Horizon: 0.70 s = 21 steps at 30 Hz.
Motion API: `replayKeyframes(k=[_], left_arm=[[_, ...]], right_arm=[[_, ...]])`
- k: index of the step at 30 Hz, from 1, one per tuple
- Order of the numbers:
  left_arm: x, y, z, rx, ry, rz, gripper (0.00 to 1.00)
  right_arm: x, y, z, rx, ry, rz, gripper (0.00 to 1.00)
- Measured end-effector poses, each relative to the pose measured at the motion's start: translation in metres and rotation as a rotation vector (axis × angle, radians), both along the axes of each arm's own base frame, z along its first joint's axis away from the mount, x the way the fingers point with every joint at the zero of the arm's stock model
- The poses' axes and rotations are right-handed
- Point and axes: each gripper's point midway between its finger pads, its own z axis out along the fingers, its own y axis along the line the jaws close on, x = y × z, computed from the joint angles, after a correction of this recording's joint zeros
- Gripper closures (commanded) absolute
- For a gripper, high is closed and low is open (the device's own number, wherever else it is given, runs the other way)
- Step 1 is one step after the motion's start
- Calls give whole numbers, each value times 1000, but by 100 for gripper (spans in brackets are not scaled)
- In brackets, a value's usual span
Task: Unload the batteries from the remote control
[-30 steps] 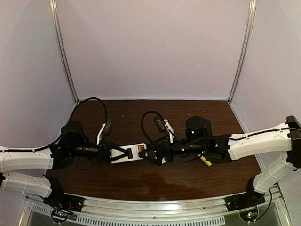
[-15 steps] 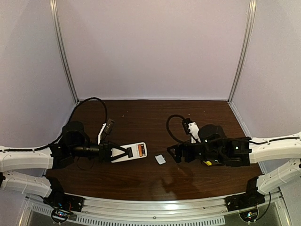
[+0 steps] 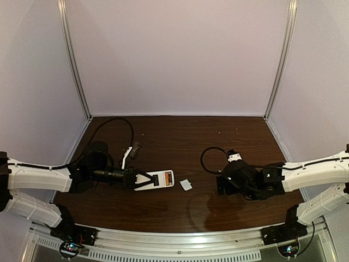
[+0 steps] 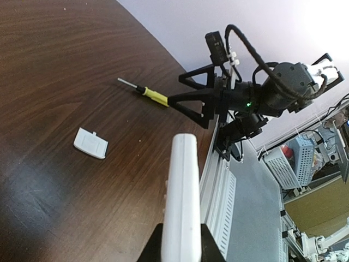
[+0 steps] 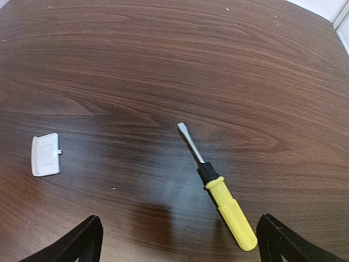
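Note:
My left gripper is shut on the white remote control and holds it by its near end, well above the table. An orange battery shows in the remote's open end; I cannot make out the dark one. In the left wrist view the remote stands edge-on between my jaws. My right gripper is open and empty, well to the right of the remote. In the right wrist view its fingers straddle the screwdriver's yellow handle.
A small white square piece lies on the table between the grippers; it also shows in the wrist views. A yellow-handled screwdriver lies under my right gripper, also seen from the left wrist. The table's front rail runs along the near edge.
My right gripper has pulled away from the remote, to the right, and now hovers over the screwdriver. The white square piece now lies on the table. My left gripper shifted slightly right with the remote.

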Motion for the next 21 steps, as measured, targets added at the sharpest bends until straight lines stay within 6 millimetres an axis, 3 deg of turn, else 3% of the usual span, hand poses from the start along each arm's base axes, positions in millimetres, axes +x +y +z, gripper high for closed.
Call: replayKeyframes(k=[5, 21], left_arm=[[2, -12, -31, 41, 101, -31, 100], [-4, -75, -95, 93, 317, -130, 96]], right_arm=[[2, -16, -9, -53, 7, -55, 0], [0, -23, -17, -59, 11, -64, 0]])
